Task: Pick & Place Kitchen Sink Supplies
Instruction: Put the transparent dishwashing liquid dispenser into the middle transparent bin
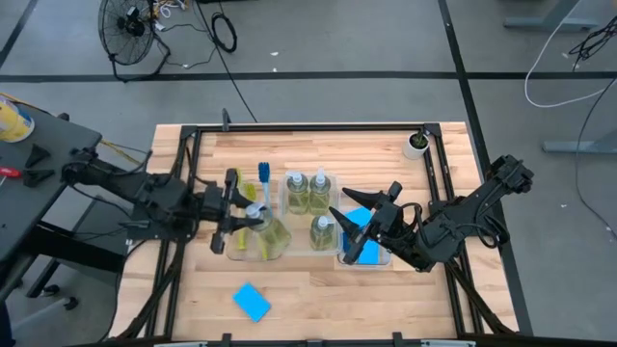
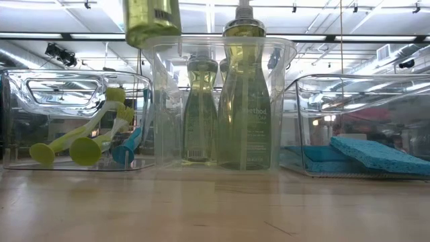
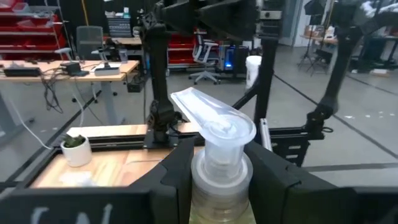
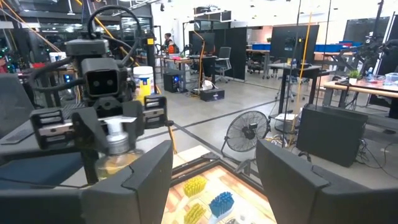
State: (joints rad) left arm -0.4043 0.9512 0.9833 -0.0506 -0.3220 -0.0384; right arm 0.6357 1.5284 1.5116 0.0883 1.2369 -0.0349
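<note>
Evidently the left gripper [image 1: 241,220] pinched a soap pump bottle [image 1: 265,231] by its neck, aloft over the table's middle for placing; the right gripper [image 1: 362,224] waited wide-fingered above the sponge tray [image 1: 384,258].

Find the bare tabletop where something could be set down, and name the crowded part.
Free: the wood around the loose blue sponge near the front edge, and the back strip left of the white cup. Crowded: the middle, with trays and both arms.

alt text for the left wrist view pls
The left end effector grips a clear soap bottle by the neck, its white pump pointing up. Beyond lie the wooden table, a small white cup and a workshop.
</note>
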